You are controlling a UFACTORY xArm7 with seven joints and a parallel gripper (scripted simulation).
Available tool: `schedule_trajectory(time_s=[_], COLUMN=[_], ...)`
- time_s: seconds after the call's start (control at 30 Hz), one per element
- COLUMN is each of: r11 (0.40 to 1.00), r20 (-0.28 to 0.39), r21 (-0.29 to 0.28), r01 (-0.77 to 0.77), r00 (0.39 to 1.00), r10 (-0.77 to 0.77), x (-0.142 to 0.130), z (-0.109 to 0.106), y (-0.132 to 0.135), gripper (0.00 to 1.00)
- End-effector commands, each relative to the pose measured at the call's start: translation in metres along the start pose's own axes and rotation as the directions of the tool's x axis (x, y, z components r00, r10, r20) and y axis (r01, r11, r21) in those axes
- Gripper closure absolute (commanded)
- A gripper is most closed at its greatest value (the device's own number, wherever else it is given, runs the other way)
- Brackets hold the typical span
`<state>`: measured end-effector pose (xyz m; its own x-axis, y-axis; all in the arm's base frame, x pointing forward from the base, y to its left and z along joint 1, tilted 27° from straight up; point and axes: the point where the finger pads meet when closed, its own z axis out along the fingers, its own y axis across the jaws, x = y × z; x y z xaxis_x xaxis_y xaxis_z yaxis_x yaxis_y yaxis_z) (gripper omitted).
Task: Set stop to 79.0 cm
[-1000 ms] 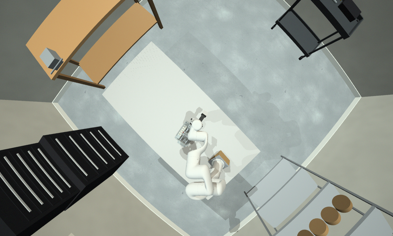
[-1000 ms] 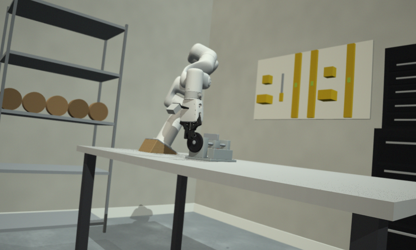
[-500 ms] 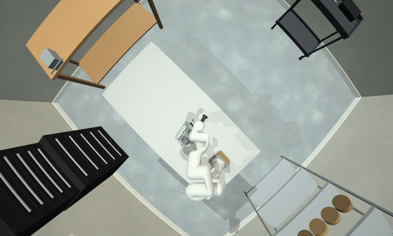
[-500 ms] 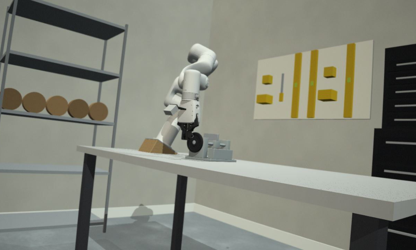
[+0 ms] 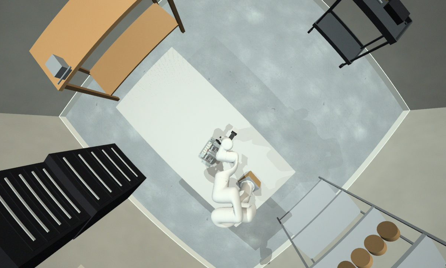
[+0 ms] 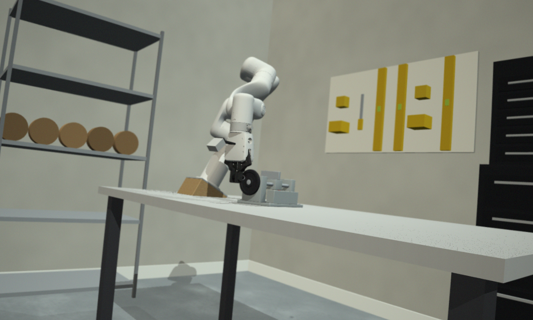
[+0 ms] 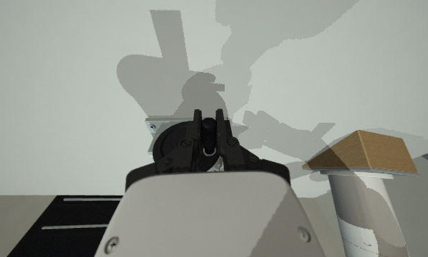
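Jaws stand nearly shut, clamped on the black crank knob [image 7: 209, 129] of the handwheel [image 6: 249, 182]; the gripper [image 7: 209, 123] reaches down onto it from above. Handwheel sits upright at the near end of the grey stop fixture [image 6: 278, 191], which rests on the white table [image 6: 379, 230] just beside the arm's wooden base block [image 6: 198, 186].

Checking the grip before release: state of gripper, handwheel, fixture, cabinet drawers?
gripper: shut on the handwheel's crank knob
handwheel: upright on the fixture's end, held
stop fixture: flat on the table; stop reading not legible
cabinet drawers: all closed
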<state>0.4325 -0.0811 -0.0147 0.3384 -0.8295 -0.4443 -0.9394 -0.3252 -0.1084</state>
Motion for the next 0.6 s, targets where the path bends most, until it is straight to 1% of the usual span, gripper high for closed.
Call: schedule_trajectory(time_s=[0.0, 0.4, 0.57], r11=[1.0, 1.0, 1.0], r20=[-0.003, -0.003, -0.003], r21=[0.003, 0.003, 0.003], r01=[0.0, 0.0, 0.0], r00=[1.0, 1.0, 1.0], r10=[0.001, 0.0, 0.0], x=[0.001, 0.001, 0.001], z=[0.004, 0.024, 0.028], y=[0.002, 0.0, -0.002], gripper=[0.94, 0.94, 0.94])
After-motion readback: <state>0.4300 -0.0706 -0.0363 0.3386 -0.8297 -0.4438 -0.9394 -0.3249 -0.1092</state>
